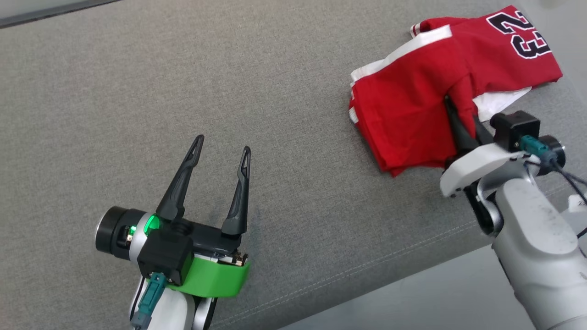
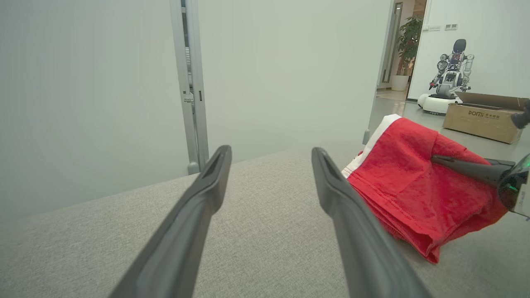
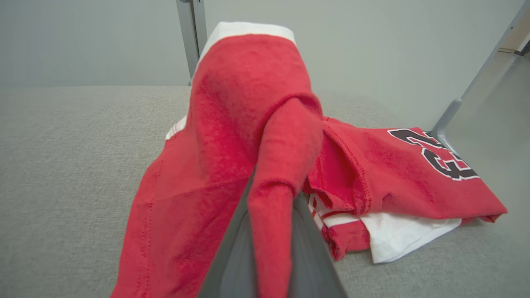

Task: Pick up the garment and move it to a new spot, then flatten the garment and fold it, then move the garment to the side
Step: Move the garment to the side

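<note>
Red fabric garment with white trim (image 1: 412, 123), numbered "23" in black, lies bunched at the far right of the grey fabric-covered desk (image 1: 275, 82). The right pincer (image 1: 455, 111), angled low, is clenched on a red fold. The left pincer (image 1: 223, 144) hovers well apart from it, fingers spread and released.

Work surface: grey woven fabric (image 1: 137, 91), flat, with a double stitched seam (image 1: 367, 269) running just inside its near edge. Pale floor (image 1: 412, 302) below that edge. Behind the surface: frosted wall panels (image 2: 83, 82) joined by a grey metal post (image 2: 192, 82). Through the opening at far right: open cardboard box (image 2: 480, 120) on the floor, dark print on its side; white wheeled robot (image 2: 449, 78) behind it; potted plant (image 2: 408, 41) in a white pot, further back.
</note>
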